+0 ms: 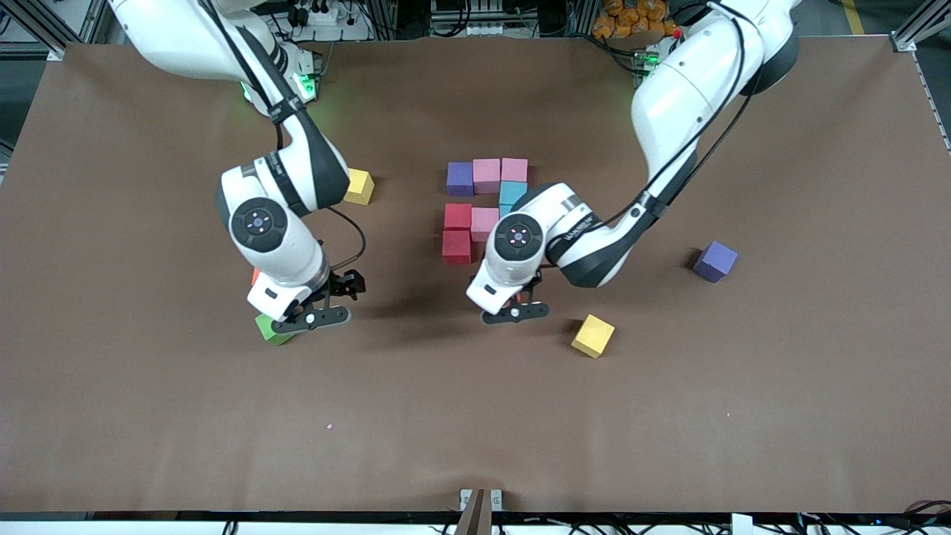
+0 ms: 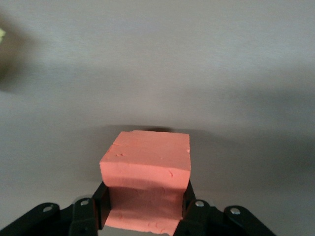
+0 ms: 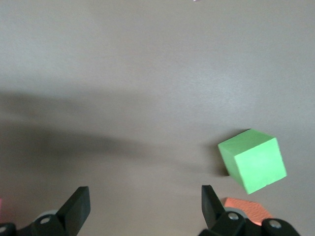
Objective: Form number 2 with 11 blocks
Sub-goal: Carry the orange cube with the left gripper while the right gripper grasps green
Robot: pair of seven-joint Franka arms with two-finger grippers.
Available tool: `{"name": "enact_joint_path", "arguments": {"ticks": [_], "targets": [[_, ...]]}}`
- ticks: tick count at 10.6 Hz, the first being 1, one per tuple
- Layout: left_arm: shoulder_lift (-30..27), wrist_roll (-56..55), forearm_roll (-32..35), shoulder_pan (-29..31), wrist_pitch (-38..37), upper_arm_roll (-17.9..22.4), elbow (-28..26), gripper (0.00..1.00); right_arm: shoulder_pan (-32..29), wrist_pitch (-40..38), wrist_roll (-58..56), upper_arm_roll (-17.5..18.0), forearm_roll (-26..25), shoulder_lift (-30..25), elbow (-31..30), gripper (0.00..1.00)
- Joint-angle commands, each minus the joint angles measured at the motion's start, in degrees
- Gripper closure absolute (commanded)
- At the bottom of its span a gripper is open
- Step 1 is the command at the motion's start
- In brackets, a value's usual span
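Eight blocks form a partial figure mid-table: purple (image 1: 460, 178), pink (image 1: 487, 175), pink (image 1: 514, 169), light blue (image 1: 513, 195), crimson (image 1: 458, 216), pink (image 1: 484, 223), light blue and crimson (image 1: 456, 247). My left gripper (image 1: 515, 312) (image 2: 145, 209) hangs low over bare table beside this group, shut on a salmon-orange block (image 2: 145, 162). My right gripper (image 1: 312, 319) (image 3: 145, 206) is open over bare table, with nothing between its fingers. Beside it lie a green block (image 1: 271, 329) (image 3: 253, 160) and an orange block (image 1: 255, 276) (image 3: 246, 209), which the arm mostly hides. A loose purple block (image 1: 715, 261) lies toward the left arm's end.
One yellow cube (image 1: 593, 335) lies close to the left gripper, nearer the front camera than the group. Another yellow cube (image 1: 359, 186) sits by the right arm's forearm. The brown table (image 1: 475, 431) is bare toward the front camera.
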Motion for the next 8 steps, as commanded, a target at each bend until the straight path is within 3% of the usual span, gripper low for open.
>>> {"name": "enact_joint_path", "arguments": {"ticks": [1,4,8], "targets": [[2.96,1.31,-1.51,-4.44,-1.79,1.37,6.79,0.41,-4.75,-0.46,-8.83,0.90,0.05,0.97,0.13,0.00],[3.41,1.40,-2.57,-6.21,-1.79,1.90,7.51,0.47,-9.33,-0.11,-23.42,0.90,0.14,2.29,0.31,0.00],[3.77,2.19,-3.62,-7.96,-1.62,2.08,7.60,0.47,-12.33,4.88,-33.11,0.90,0.14,6.94,0.31,0.00]]}}
